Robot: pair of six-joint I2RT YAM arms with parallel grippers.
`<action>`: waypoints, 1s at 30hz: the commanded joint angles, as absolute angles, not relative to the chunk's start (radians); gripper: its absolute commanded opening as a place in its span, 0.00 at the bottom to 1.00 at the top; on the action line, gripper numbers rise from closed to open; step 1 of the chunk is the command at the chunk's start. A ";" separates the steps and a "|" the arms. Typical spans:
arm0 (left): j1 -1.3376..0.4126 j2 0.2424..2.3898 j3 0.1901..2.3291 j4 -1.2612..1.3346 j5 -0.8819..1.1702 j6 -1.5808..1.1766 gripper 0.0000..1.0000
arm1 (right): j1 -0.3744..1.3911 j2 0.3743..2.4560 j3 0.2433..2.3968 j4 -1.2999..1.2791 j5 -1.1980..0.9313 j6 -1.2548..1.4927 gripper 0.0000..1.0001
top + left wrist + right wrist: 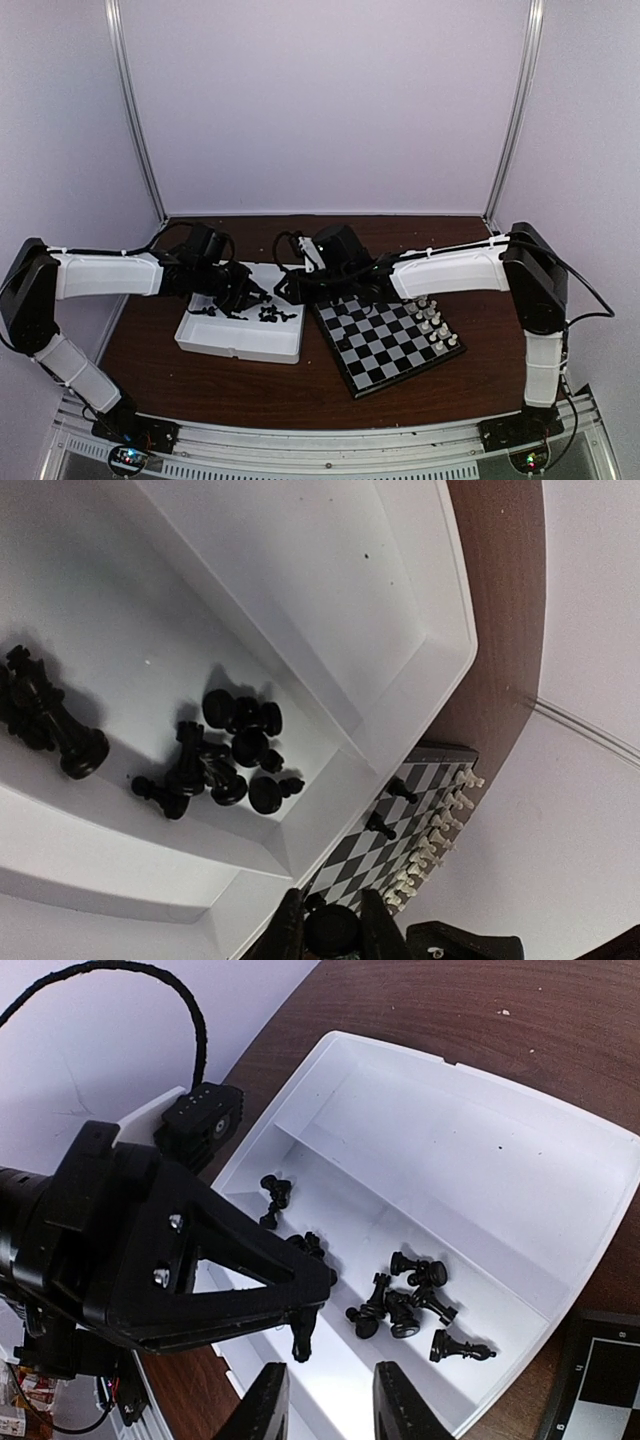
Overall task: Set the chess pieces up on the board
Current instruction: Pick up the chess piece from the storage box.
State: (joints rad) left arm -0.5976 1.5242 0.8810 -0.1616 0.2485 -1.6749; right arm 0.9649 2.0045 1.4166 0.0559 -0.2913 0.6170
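Note:
Several black chess pieces (410, 1300) lie loose in the middle compartment of a white tray (450, 1130). My left gripper (330, 935) hovers over the middle of the tray, shut on one black piece (332, 930). In the right wrist view that piece (303, 1335) hangs from the left gripper's tip. My right gripper (330, 1405) is just beside it, open, with nothing between its fingers. The board (385, 345) lies right of the tray, and two black pieces (402, 790) stand on it near the tray side.
A row of white pieces (435, 325) lines the board's right edge. The tray (215, 335) has raised walls and inner partitions. Both arms (100, 275) reach in from the sides and meet over the tray. Brown tabletop (200, 385) surrounds tray and board.

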 commanded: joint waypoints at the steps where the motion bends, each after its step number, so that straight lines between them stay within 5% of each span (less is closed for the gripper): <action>1: -0.601 1.496 0.859 -0.094 0.279 -1.700 0.17 | 0.975 2.033 1.468 0.064 -0.269 0.628 0.32; 13: -0.601 1.489 0.838 -0.057 0.283 -1.721 0.17 | 0.996 2.078 1.483 0.088 -0.314 0.654 0.33; 30: -0.601 1.484 0.818 -0.040 0.293 -1.742 0.16 | 0.997 2.107 1.514 0.090 -0.307 0.664 0.20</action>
State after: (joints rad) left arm -0.5976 1.5124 0.8352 -0.0963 0.2745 -1.7283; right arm 0.9928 2.0926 1.4807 0.0723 -0.3134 0.6613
